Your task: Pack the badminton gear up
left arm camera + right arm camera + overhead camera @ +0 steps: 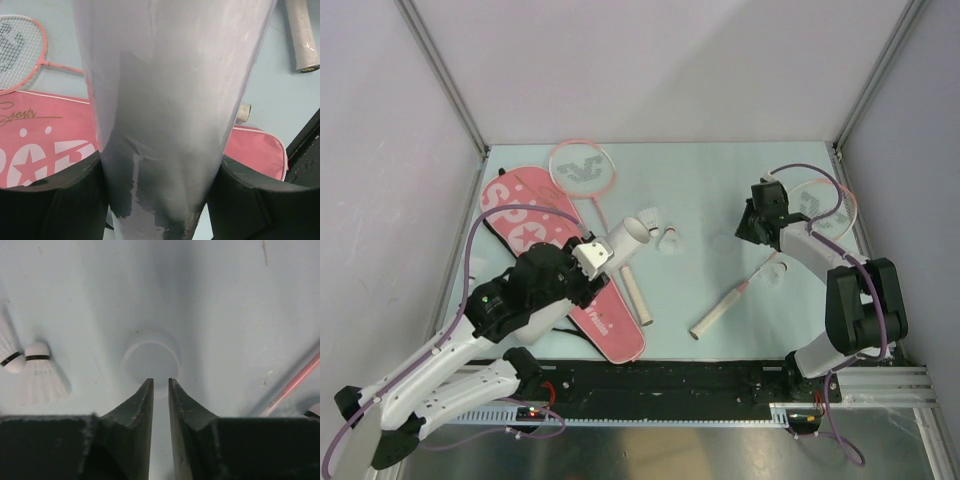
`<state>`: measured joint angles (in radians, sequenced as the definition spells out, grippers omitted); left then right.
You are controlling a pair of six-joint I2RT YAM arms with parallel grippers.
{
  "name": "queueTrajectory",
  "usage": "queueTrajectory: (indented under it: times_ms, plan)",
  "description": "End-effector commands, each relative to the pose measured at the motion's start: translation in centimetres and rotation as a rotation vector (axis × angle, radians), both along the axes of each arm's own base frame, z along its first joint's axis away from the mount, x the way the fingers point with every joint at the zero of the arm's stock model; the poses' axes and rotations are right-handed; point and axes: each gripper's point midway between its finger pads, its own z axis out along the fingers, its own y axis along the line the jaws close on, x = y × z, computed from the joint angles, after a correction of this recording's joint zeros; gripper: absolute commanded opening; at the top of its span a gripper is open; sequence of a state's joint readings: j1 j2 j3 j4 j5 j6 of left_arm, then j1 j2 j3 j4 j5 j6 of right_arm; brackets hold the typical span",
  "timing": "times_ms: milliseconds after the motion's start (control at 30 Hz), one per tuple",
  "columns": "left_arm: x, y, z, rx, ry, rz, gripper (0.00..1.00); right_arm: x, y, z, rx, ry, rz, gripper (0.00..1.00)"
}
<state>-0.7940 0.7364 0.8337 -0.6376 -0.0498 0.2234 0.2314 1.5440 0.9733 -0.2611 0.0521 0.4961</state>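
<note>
1. White tube (620,240) is clamped in left hand (585,265), over pink bag (525,215) at bench (720,165) left side. Long axis runs near-left to centre, open mouth twd centre.
2. Shuttlecocks (669,240) lie just past that mouth, betw. it & right hand (752,225). That hand is free: fingers slightly apart, holding nothing, over a small white ring (151,357).
3. Count: 2 rackets (582,165), 3 shuttlecocks clear to see, 1 tube, 1 bag.

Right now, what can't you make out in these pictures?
Long white cylindrical tube: ends cut off, left wrist view.
Pink racket-shaped bag: middle hidden under left arm, top view.
Pink-rimmed racket head: partly behind right arm, top view.
Pale round ring: blurred, right wrist view.
</note>
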Motion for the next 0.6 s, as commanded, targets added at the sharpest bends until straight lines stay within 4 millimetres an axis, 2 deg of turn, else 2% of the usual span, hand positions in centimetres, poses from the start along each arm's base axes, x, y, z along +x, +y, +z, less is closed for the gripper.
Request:
queueTrajectory:
  times_ms: [0,100,333,500,567]
  plan:
    - [0.4,-0.5,1.2,-0.066,-0.023,0.020,0.42,1.1,-2.1,0.7,-0.105,-0.043,-0.055,0.27]
    - [0.4,-0.5,1.2,-0.071,-0.021,0.021,0.43,0.2,-3.7,1.1,-0.180,-0.018,-0.089,0.34]
    - [0.0,-0.9,1.5,-0.097,-0.017,-0.001,0.43,-4.5,-7.5,1.9,-0.415,0.132,-0.077,0.44]
    - [-0.1,-0.8,2.1,-0.117,-0.033,0.000,0.43,-6.9,-9.0,2.5,-0.613,0.206,0.026,0.49]
    - [-0.1,-0.7,2.3,-0.124,-0.043,0.007,0.44,-7.4,-8.7,2.4,-0.667,0.223,0.094,0.50]
